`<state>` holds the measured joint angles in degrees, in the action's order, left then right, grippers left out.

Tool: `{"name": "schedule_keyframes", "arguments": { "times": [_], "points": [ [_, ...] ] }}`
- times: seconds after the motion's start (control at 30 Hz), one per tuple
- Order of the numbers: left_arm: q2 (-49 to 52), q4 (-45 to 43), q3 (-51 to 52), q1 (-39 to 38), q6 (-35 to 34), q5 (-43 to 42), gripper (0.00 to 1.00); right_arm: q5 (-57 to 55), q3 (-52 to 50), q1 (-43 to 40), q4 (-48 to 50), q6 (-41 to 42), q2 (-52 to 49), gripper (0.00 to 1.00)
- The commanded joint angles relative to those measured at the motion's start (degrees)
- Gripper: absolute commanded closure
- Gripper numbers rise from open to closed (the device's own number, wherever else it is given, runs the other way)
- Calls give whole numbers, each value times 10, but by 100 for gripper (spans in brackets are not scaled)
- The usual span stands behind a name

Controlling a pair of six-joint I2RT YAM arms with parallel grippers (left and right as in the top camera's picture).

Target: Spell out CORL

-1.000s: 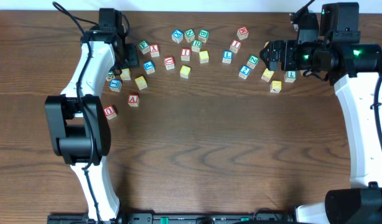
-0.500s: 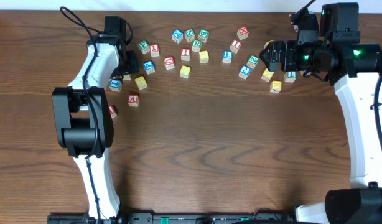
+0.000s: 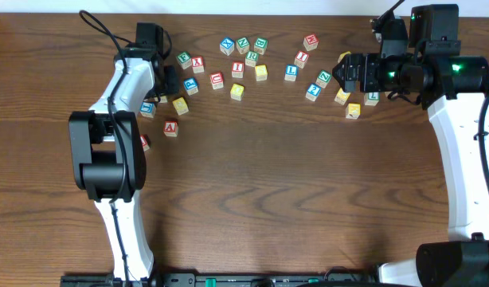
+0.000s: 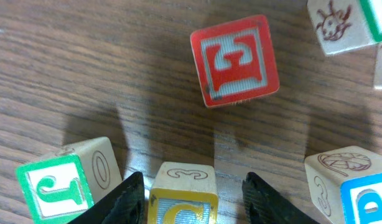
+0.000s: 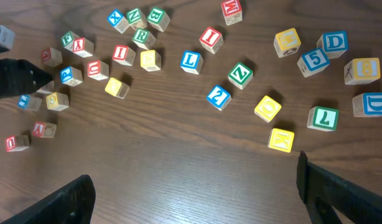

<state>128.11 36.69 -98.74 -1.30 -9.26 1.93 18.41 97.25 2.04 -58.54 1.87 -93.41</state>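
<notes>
1. Left wrist view: the yellow C cube sits right between the black fingers of your left gripper, at the bottom edge of the frame. It lies straight under the wrist, not off to either side.
2. The left gripper is not clamped. One finger is at or very near the cube's side, and a strip of bare wood shows between the cube and the other finger. Treat it as released and straddling the cube.
3. A cube has no long axis. Its side faces run roughly parallel to the fingers, so a squeeze should land on flat wood rather than on a corner.
4. Mind the neighbours: a green-framed cube sits just beside the outside of one finger, and a blue-framed cube is near the other. The red-lettered cube lies ahead, apart.
5. The cubes are pale wood with softened edges, painted letter faces and line drawings or numerals on their sides. The surface is dark, grained and slightly glossy.
6. Your right gripper is spread wide and empty above the right-hand scatter. The blue L cube and a yellow-faced cube lie ahead of it, nearer that arm. The yellow one's letter is too small to read.
</notes>
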Motion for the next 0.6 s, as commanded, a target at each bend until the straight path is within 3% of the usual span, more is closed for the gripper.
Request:
{"name": "schedule_keyframes", "arguments": {
  "times": [0.0, 0.23, 0.57],
  "points": [
    [9, -2, 8, -2, -5, 11, 51, 0, -7, -5, -4, -9, -5, 1],
    [9, -4, 8, -2, -5, 11, 64, 0, -7, -4, -11, -9, -5, 1],
    [9, -10, 28, -2, -5, 11, 64, -1, -7, -5, -17, -9, -5, 1]
  ]
}}
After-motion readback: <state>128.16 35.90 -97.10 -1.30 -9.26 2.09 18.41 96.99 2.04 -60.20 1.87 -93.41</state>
